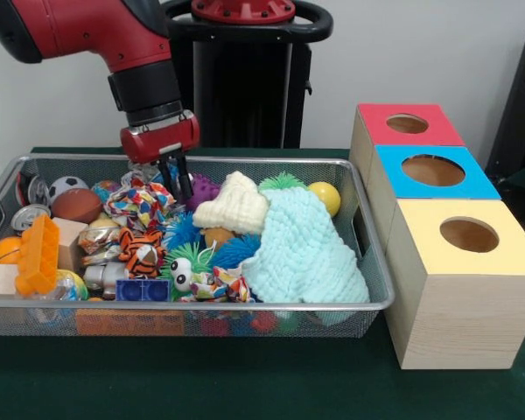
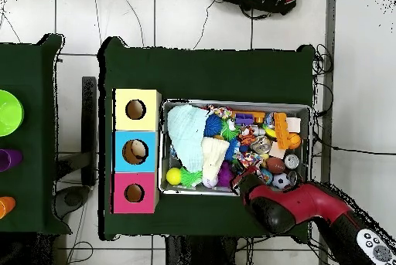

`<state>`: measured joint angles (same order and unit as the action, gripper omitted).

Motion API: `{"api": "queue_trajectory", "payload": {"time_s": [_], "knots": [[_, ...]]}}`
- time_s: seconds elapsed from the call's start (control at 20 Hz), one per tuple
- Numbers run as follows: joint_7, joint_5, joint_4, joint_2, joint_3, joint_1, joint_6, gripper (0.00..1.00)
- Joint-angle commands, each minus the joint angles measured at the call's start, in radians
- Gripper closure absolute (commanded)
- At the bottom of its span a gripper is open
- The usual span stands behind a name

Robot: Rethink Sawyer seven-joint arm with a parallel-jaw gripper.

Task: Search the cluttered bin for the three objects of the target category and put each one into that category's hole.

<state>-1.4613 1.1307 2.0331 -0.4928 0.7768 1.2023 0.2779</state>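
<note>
The gripper (image 1: 173,171) hangs in the upper left of the front view, low over the far part of the bin (image 1: 245,306), with its dark fingertips (image 1: 185,182) dipping among the clutter just behind a crumpled multicolour wrapper (image 1: 140,203) and beside a purple spiky ball (image 1: 205,186). The fingers stand close together with only a narrow gap, and I cannot tell whether something is held between them; nothing is clearly seen there. The important relation is not easy to give: I cannot surely find any clear plastic bottle in either view. To my judgement the bottles lie buried, maybe under the pale blue knitted cloth (image 1: 304,249) and the cream knitted cloth (image 1: 234,206), which cover much of the right half of the bin, or under the toys in the left half, so their direction from the gripper and their long axis stay unknown. In the overhead view the arm (image 2: 298,206) covers the lower right corner of the bin and hides the gripper. The blue-topped box hole (image 1: 433,170) is at the right of the front view, the middle one of three boxes, well apart from the gripper; any carry would go rightward across the bin. The search seems only at its start.
</note>
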Motion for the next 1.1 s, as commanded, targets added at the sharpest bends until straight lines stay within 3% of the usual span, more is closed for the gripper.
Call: {"api": "queue_trajectory", "payload": {"time_s": [0.05,0.3,0.5,0.85,1.1], "knots": [[0.151,-0.039,-0.036,-0.048,0.01,0.001,0.133,1.0],[0.119,-0.254,0.075,-0.252,0.11,0.034,0.212,1.0],[0.093,-0.406,0.096,-0.338,0.167,0.029,0.275,1.0],[0.075,-0.55,0.007,-0.385,0.178,-0.063,0.397,1.0],[0.077,-0.517,-0.045,-0.307,0.133,-0.109,0.363,1.0]]}}
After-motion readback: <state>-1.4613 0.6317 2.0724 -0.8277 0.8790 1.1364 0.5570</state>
